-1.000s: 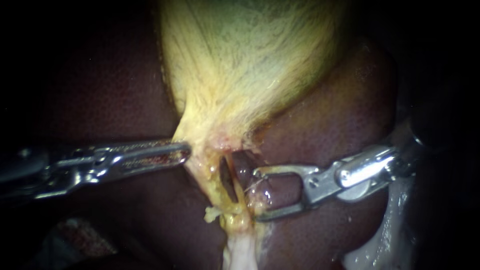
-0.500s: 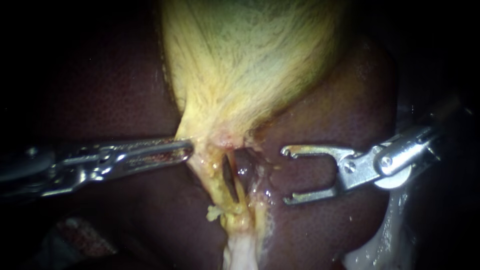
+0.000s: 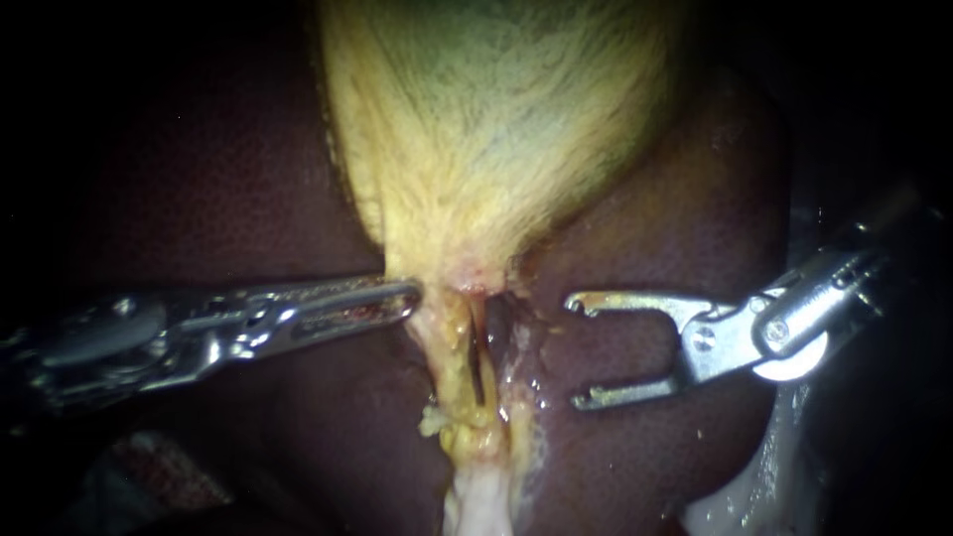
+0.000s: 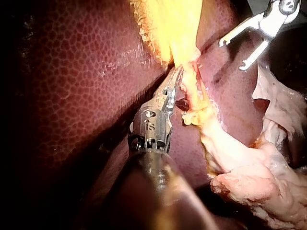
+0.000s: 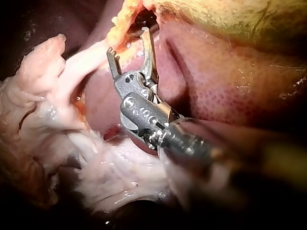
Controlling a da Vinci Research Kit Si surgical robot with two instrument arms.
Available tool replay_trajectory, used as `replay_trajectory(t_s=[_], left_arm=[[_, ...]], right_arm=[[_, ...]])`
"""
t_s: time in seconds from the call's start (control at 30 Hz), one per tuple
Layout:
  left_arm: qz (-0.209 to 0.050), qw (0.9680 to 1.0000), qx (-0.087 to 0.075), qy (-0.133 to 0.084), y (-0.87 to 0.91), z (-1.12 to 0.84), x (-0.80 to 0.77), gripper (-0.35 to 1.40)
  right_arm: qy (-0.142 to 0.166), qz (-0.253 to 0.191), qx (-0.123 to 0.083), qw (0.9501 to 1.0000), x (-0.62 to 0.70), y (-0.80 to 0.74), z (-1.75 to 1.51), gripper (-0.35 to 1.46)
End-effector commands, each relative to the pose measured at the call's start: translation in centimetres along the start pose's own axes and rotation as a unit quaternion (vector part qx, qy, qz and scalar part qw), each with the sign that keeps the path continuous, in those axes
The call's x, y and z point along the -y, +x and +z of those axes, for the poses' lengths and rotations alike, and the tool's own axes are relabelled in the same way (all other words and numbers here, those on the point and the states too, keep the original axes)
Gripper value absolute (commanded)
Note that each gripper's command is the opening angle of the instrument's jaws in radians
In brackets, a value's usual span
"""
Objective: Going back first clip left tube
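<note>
Dark liver (image 3: pixel 218 199), yellow gallbladder (image 3: pixel 476 129), right instrument (image 3: pixel 578 349) (jaws apart) near tube (image 3: pixel 455 352)

Small engraved markings on the instruments in both wrist views.

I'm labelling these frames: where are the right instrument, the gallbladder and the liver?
right instrument (image 3: pixel 576 349), endoscope view, midway between its open jaw tips
gallbladder (image 3: pixel 486 129), endoscope view, middle of its yellow wall
liver (image 3: pixel 665 228), endoscope view, bare dark red surface

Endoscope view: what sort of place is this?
Likely a surgical practice bench: the slender left instrument and right instrument work beside a yellow gallbladder lying on dark red liver.
</note>
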Motion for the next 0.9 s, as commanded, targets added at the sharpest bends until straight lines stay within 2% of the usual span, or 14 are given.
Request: replay_trajectory(t_s=[0.03, 0.4, 0.9], left_arm=[[0.000, 1.0000, -0.002, -0.001, 0.01, 0.01, 0.01, -0.05], [0.001, 1.0000, -0.004, 0.001, 0.04, 0.09, 0.04, -0.05], [0.002, 1.0000, -0.005, 0.002, 0.05, 0.07, 0.02, -0.05]], right_arm=[[0.000, 0.000, 0.000, 1.0000, -0.01, 0.01, -0.01, 0.60], [0.001, -0.001, -0.001, 1.0000, -0.01, 0.05, -0.06, 0.60], [0.000, -0.001, 0.000, 1.0000, -0.01, 0.06, -0.05, 0.60]])
